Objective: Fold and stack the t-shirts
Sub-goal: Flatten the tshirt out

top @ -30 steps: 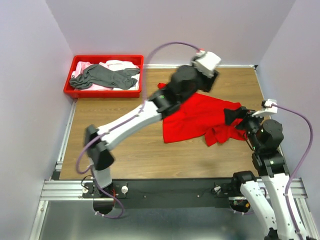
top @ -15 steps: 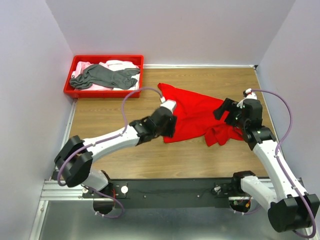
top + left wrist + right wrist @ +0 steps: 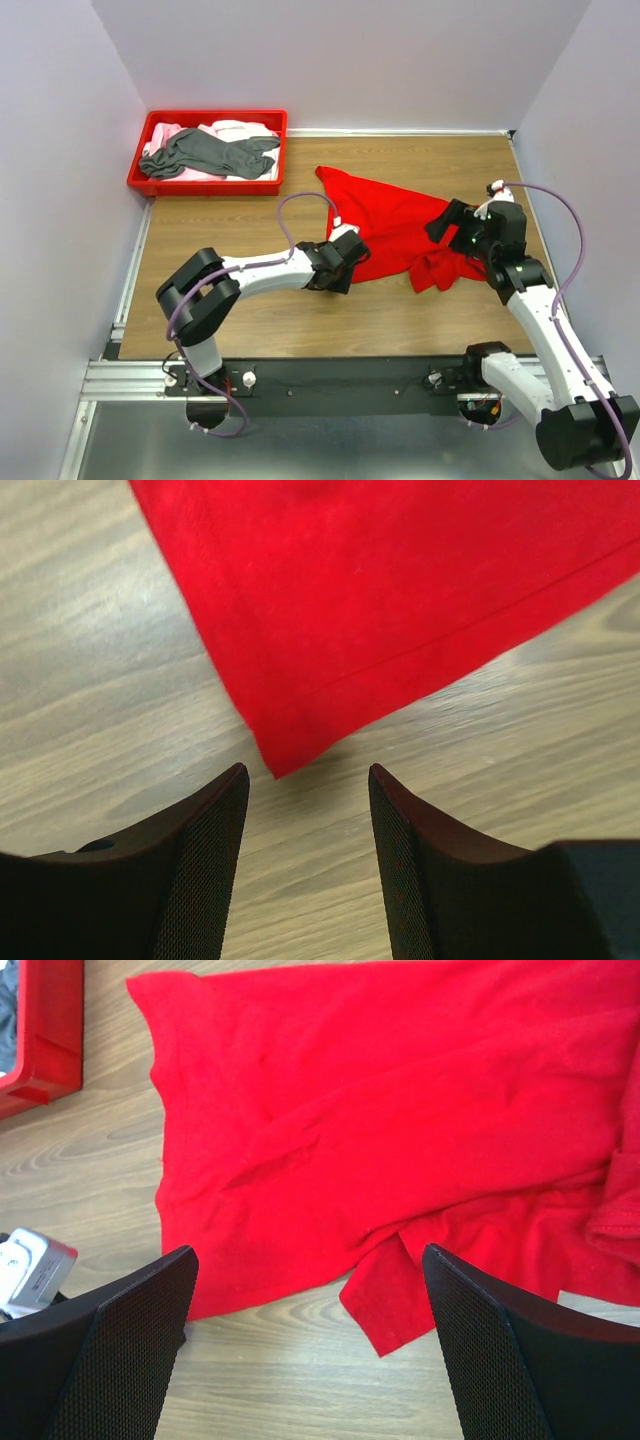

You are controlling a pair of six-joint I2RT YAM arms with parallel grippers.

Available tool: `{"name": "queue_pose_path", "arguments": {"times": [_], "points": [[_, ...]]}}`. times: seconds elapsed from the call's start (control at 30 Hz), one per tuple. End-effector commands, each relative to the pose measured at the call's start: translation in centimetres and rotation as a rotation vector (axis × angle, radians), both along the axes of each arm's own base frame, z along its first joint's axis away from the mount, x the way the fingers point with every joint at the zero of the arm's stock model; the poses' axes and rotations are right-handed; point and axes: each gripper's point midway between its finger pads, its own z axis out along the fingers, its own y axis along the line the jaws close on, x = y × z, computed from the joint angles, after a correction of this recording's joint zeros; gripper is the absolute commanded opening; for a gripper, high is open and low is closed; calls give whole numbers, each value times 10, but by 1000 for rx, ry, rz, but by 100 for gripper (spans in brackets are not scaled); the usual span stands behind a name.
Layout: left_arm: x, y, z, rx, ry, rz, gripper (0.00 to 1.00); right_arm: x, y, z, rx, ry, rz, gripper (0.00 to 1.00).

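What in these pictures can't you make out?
Top view: how many shirts fill the red tray; the dark grey shirt covers the pale ones.
Top view: the red t-shirt's right part, under the right gripper.
Left wrist view: most of the red t-shirt, cut off by the frame.

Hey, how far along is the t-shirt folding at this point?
Done: nothing folded or stacked yet. In hand: the red t-shirt lies rumpled on the table; the left gripper, open, sits at its near corner, and the right gripper hovers open, neither holding cloth. Left: folding it, then the grey t-shirt and pink t-shirt in the red tray.
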Motion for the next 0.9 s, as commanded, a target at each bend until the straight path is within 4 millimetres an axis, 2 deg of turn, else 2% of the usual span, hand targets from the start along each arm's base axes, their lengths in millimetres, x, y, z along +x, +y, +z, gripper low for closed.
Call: {"name": "queue_pose_path", "arguments": {"times": [0.0,0.17,0.4,0.57,0.7,0.87], "points": [[8,4,2,22,-20,58,59,-9,7,-13,12,39,41,100],[16,8,-3,28,-26,92,59,-11,7,-17,5,47,50,100],[26,2,4,-71,-8,143,59,-14,6,-24,-8,55,53,100],[34,6,-3,-50,-2,176,59,-14,6,-27,-9,61,58,100],[28,11,-15,-19,29,179,57,-15,7,-25,-9,51,62,100],[17,14,-20,-20,70,175,53,-15,7,-22,-5,39,64,100]]}}
